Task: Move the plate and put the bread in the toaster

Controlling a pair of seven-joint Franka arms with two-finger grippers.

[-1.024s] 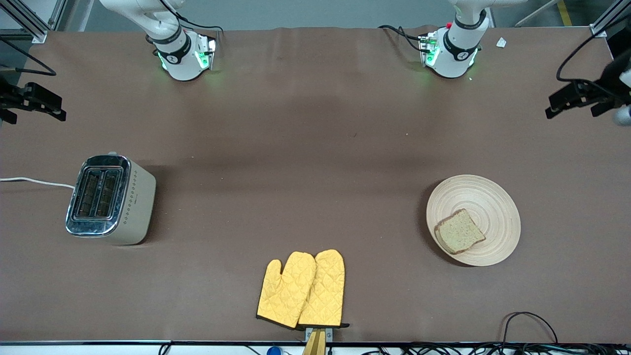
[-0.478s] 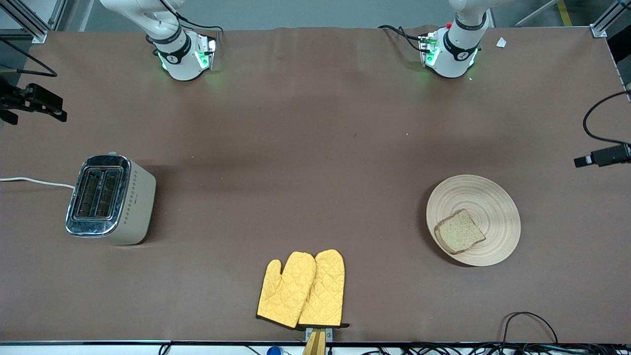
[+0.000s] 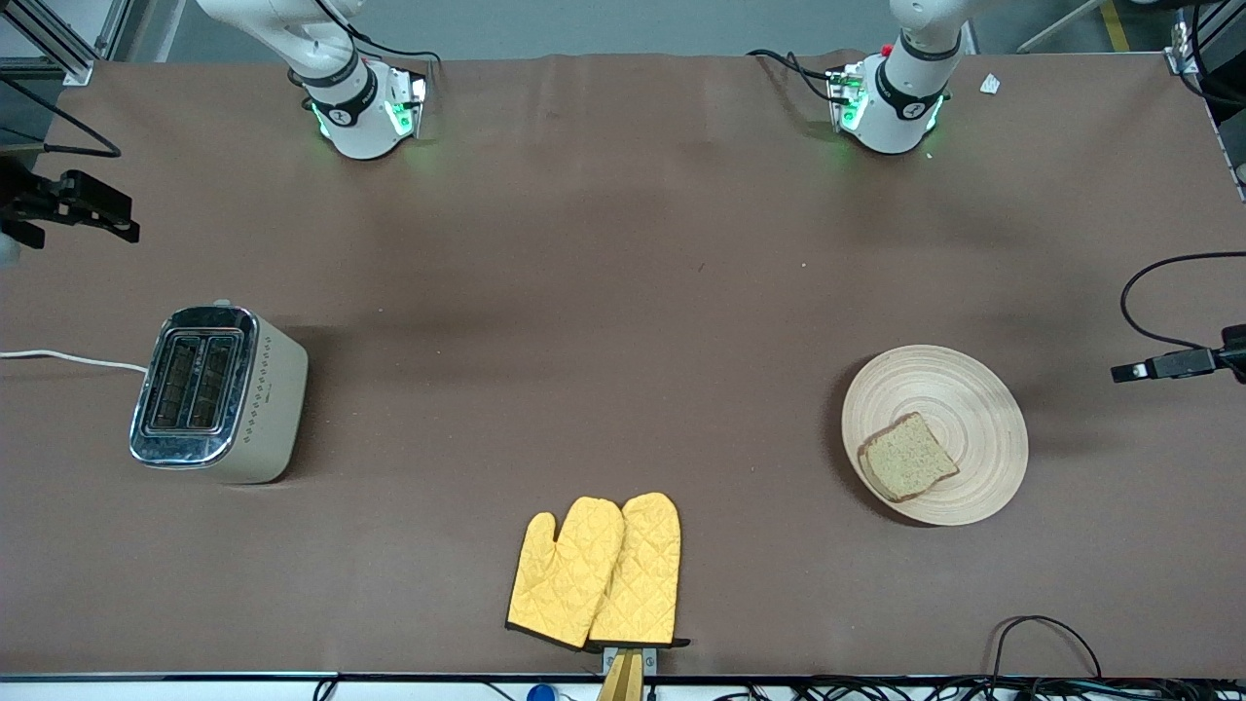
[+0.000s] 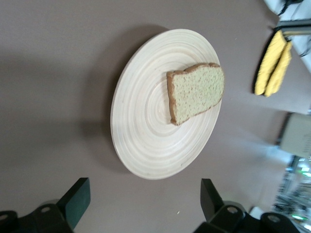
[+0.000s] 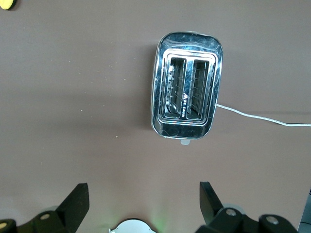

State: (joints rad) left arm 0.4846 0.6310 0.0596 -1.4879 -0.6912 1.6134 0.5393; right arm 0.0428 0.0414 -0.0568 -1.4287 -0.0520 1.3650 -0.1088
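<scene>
The round light-wood plate lies toward the left arm's end of the table, with the brown bread slice on its nearer side. In the left wrist view the plate and bread lie just ahead of my left gripper, which hangs open and empty over the table beside the plate. The cream toaster with its chrome top stands at the right arm's end, both slots empty. My right gripper hovers open and empty over bare table, farther from the front camera than the toaster.
A pair of yellow oven mitts lies near the table's front edge, midway between toaster and plate. The toaster's white cord runs off the right arm's end of the table. Black cables loop at the front edge.
My left gripper has swung along the left arm's end of the table to a spot beside the plate. The right gripper has barely shifted. Plate, bread and toaster have not moved.
</scene>
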